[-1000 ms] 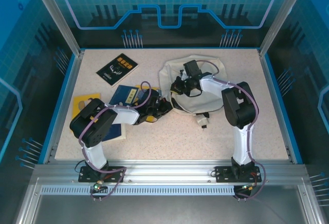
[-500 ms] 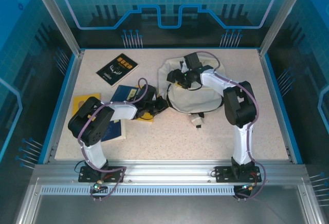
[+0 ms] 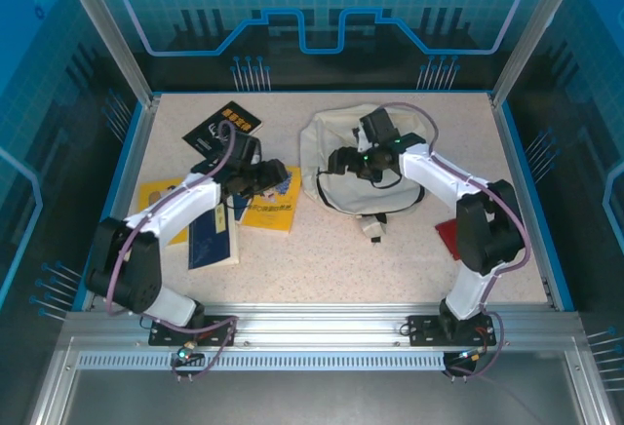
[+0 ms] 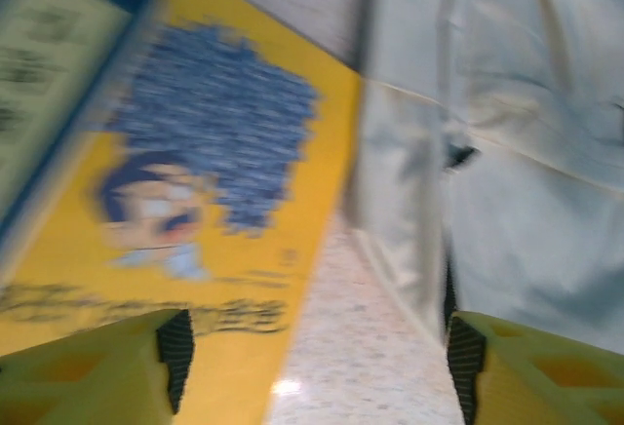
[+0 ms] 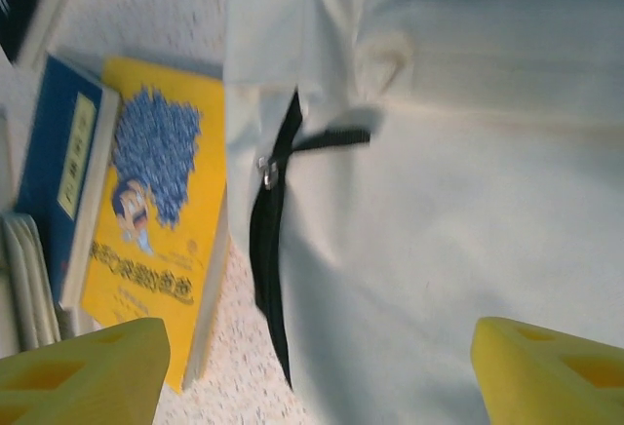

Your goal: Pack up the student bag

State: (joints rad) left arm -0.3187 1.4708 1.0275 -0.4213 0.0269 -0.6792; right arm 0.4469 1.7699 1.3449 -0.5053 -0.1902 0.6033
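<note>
I see both finger pairs wide apart and empty, shut a second ago; left gripper [image 3: 275, 173] has swung back over the yellow book [image 3: 271, 209], right gripper [image 3: 334, 162] hangs over the student bag [image 3: 359, 193] at its left edge, far-centre on the table [image 3: 322, 261]

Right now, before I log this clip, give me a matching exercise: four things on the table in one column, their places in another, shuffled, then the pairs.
Things:
1. black book
2. student bag
3. yellow cartoon book
4. red flat item

Places on the table:
a. just left of the bag
b. right side, nearer the front edge
c. far left
d. far middle

Pairs: 1-c, 2-d, 3-a, 4-b.
</note>
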